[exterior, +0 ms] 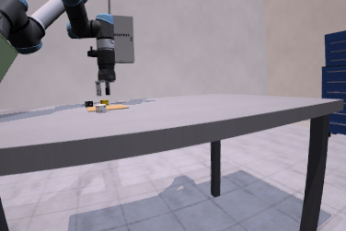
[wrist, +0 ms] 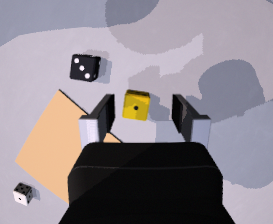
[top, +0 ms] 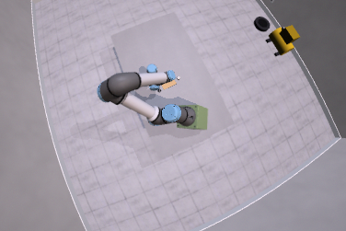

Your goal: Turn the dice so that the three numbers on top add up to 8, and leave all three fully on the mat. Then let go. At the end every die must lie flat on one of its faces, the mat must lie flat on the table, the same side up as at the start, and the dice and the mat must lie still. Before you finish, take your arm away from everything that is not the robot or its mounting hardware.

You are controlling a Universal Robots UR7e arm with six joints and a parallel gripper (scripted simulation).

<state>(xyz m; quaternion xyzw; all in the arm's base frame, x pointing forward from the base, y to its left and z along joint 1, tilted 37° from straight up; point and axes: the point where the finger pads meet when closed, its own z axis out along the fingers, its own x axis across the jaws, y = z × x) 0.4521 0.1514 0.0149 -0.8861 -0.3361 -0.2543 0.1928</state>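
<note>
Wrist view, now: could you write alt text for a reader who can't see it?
The open gripper hangs with a yellow die framed between its spread fingers, one dot facing the camera. Up and to the left sits a black die showing three white dots; a tan mat lies at left, with a small white die beside its lower corner.

On my counter (top: 193,59) (exterior: 258,109) (wrist: 152,15) lie an orange mat (top: 169,85) (exterior: 121,108) (wrist: 52,145) and black (exterior: 88,104) (wrist: 84,67), yellow (exterior: 105,102) (wrist: 136,106) and white dice (top: 178,78) (exterior: 100,109) (wrist: 23,194).

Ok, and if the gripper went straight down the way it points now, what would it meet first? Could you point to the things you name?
Probably the yellow die (exterior: 105,102) (wrist: 136,106), which shows between the open fingers of the gripper (exterior: 103,94) (wrist: 143,106); depth is hard to judge, so it may be slightly off-line.
</note>
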